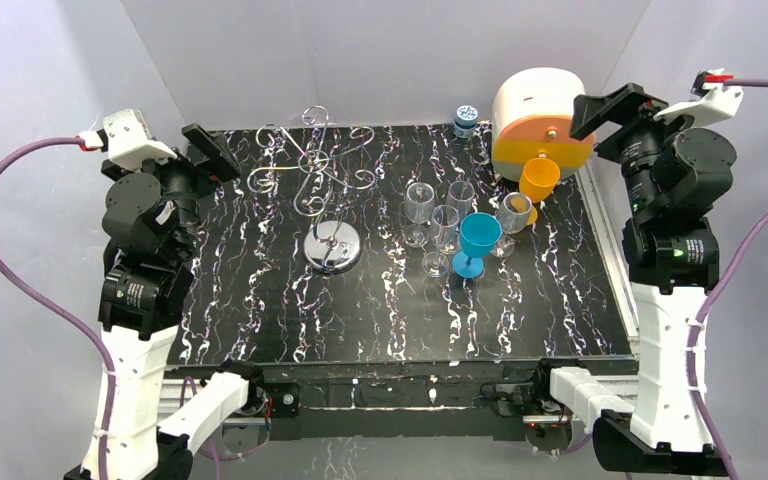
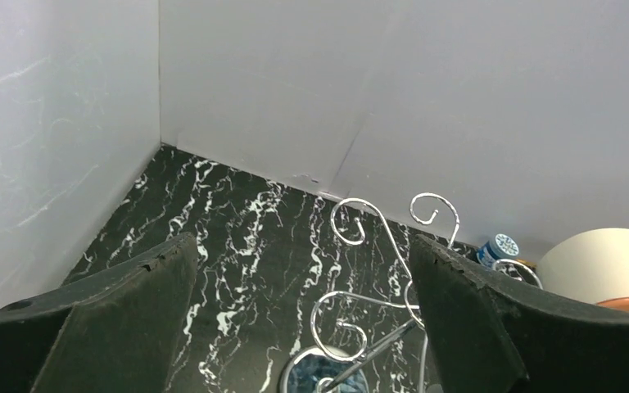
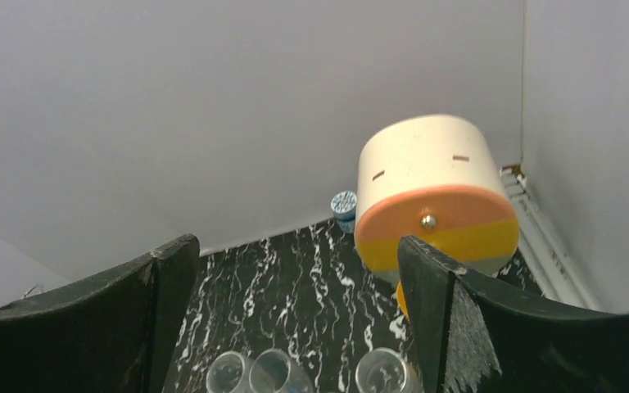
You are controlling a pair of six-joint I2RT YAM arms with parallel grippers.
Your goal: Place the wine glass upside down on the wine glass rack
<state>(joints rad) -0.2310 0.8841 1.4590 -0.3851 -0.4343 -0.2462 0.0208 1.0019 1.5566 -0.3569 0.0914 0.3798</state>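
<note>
Plainly, left gripper point(image 2: 301, 246) and right gripper point(image 3: 295, 246) gape empty; upright glasses point(image 1: 445, 228) stand right of the rack point(image 1: 332, 247), nearer the right one, toward the tabletop's point(image 1: 260, 310) far-right corner.

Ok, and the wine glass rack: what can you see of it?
The wine glass rack is a silver wire stand: curly scroll arms spreading from a central post, a loop on top, a round shiny chrome base. It stands upright on the black marbled table, left of centre toward the back. No glass hangs on it; the clear wine glasses stand apart to its right. Only the table touches it.
</note>
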